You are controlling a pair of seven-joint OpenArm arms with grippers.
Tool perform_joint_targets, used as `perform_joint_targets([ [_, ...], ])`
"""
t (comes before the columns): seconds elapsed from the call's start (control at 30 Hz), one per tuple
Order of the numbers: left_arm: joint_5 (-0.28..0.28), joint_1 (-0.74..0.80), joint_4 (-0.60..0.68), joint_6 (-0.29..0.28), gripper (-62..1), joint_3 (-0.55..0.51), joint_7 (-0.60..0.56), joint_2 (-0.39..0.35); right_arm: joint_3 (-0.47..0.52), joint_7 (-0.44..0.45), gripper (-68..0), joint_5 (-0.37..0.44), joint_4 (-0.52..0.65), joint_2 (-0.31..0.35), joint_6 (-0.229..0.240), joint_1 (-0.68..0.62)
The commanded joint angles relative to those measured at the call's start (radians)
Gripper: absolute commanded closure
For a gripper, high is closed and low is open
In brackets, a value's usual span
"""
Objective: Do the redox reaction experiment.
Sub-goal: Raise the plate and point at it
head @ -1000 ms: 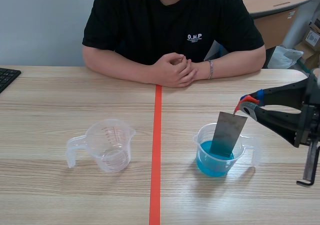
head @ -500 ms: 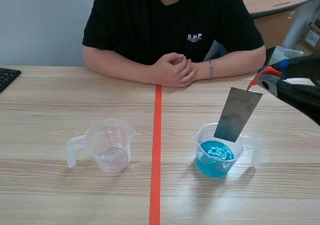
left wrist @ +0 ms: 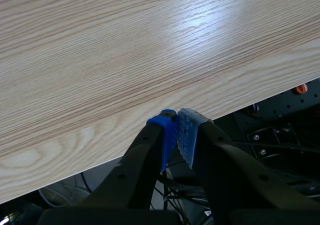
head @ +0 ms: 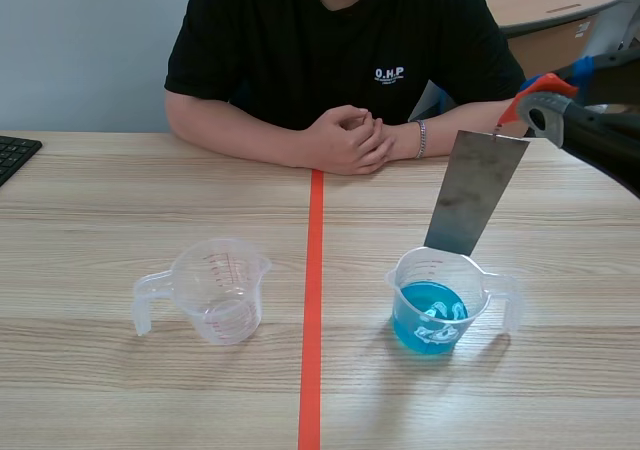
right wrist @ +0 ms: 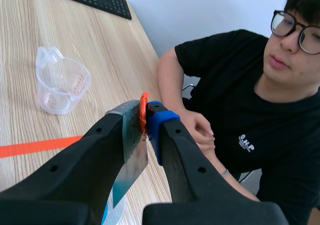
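Metal sheet [head: 473, 195], pinched by our right gripper [right wrist: 146, 112], hangs just above the cup of blue liquid [head: 440, 305], left gripper [left wrist: 177, 130] closed empty; we judge dipping in hand, next needing a steady path clear of its rim.

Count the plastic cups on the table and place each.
2. One empty clear cup stands left of the orange tape line; the cup of blue liquid stands right of it, under the metal sheet in the right tool.
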Motion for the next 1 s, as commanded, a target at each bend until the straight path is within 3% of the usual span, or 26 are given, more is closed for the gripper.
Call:
perform_joint_targets([
  [0.0,-0.004,0.000,0.006,-0.005,-4.0,0.000,-0.009,0.000,0.014,-0.005,-1.5,0.025,0.017,0.017,0.006,0.011],
  [0.23,-0.004,0.000,0.006,-0.006,-4.0,0.000,-0.013,-0.010,0.031,-0.040,-1.5,0.048,0.057,0.016,0.006,-0.025],
  [0.5,-0.008,-0.045,0.008,-0.019,-4.0,0.017,-0.023,-0.125,0.051,-0.042,-1.5,0.062,0.087,0.016,0.006,-0.055],
  [0.7,-0.010,-0.177,0.008,-0.106,-4.0,0.058,-0.023,-0.246,0.051,-0.047,-1.5,0.063,0.087,0.016,0.006,-0.055],
  [0.8,-0.038,-0.271,0.008,-0.148,-4.0,0.100,-0.023,-0.294,0.051,-0.048,-1.5,0.063,0.087,0.016,0.006,-0.055],
  [0.97,-0.053,-0.431,0.008,-0.179,-4.0,0.177,-0.023,-0.322,0.051,-0.048,-1.5,0.063,0.087,0.016,0.006,-0.055],
])
